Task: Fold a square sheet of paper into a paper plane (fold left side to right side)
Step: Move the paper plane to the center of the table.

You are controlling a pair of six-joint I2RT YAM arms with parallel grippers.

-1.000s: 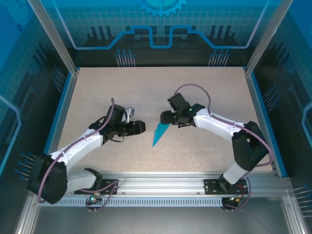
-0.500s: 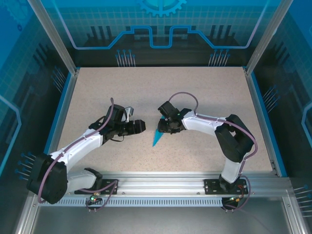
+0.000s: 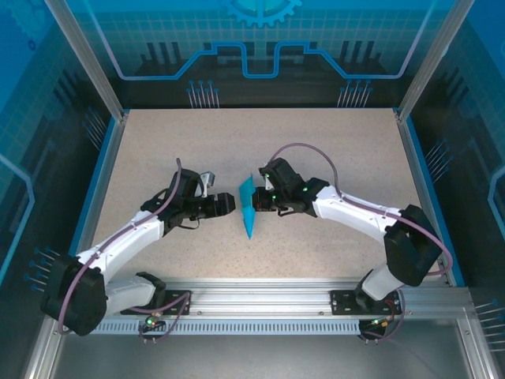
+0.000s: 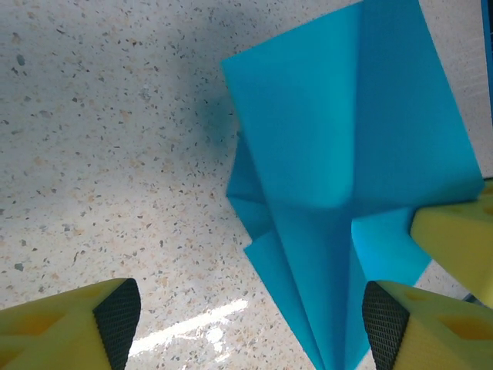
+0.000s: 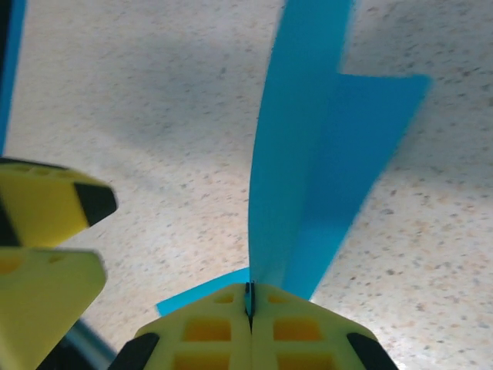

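The left tool [image 3: 230, 205], released and spread wide, sits at 9 o'clock of the slim cyan-blue folded paper plane [image 3: 248, 207], mid speckled beige counter [image 3: 339, 142]. At its 3 o'clock the right tool [image 3: 260, 202] pinches the plane's edge.

1. The right gripper [image 3: 261, 202] shifts toward the left gripper [image 3: 230, 205], and its jaws go from apart to clamped on the paper plane [image 3: 248, 207].
2. The paper plane tips up from lying flat, now just beside the left gripper.
3. The left gripper's jaws spread slightly wider.
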